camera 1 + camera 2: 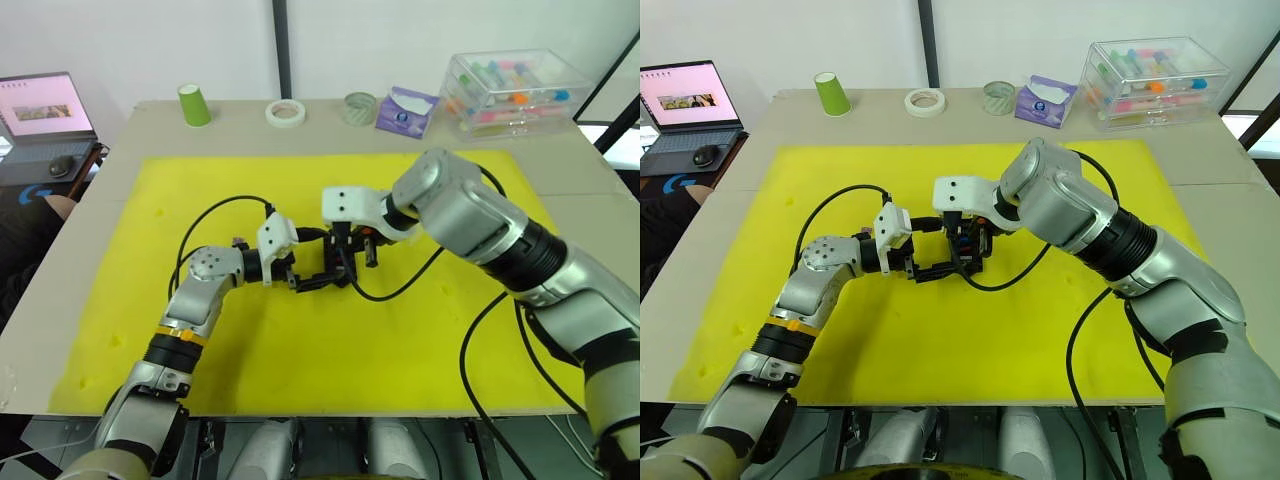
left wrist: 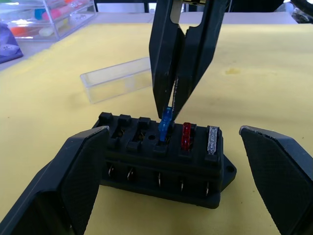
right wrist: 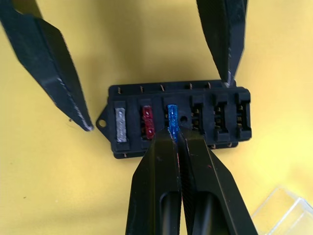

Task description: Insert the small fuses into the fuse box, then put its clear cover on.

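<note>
Looking from the head first, you had both arms meeting near the middle of the yellow mat (image 1: 420, 330), the left end effector (image 1: 312, 281) and the right end effector (image 1: 343, 262) crowded over the fuse box (image 1: 962, 265), which sat on the mat well clear of the tabletop (image 1: 600, 190) clutter: a green cup (image 1: 194, 104), two tape rolls, a tissue pack and a clear bin (image 1: 515, 90) of coloured tubes.

From the left wrist, your left fingers (image 2: 78, 181) stood released, spread wide on either side of the box (image 2: 166, 166) without touching it. A grey fuse (image 2: 212, 140) and a red fuse (image 2: 186, 136) were seated in neighbouring slots at one end, and the blue fuse (image 2: 166, 122) stood tilted in the third slot, higher than those two, so I judged it only partly pressed home. The clear cover (image 2: 117, 79) lay on the mat just behind the box.

From the right wrist, your right end effector (image 3: 176, 139) was clenched on the blue fuse (image 3: 172, 119), fingertips at its top edge. Three slots (image 3: 220, 117) beyond it looked empty.

By my reading, you were about halfway: two fuses in, one going in, three slots to fill, and the cover not yet fitted.
</note>
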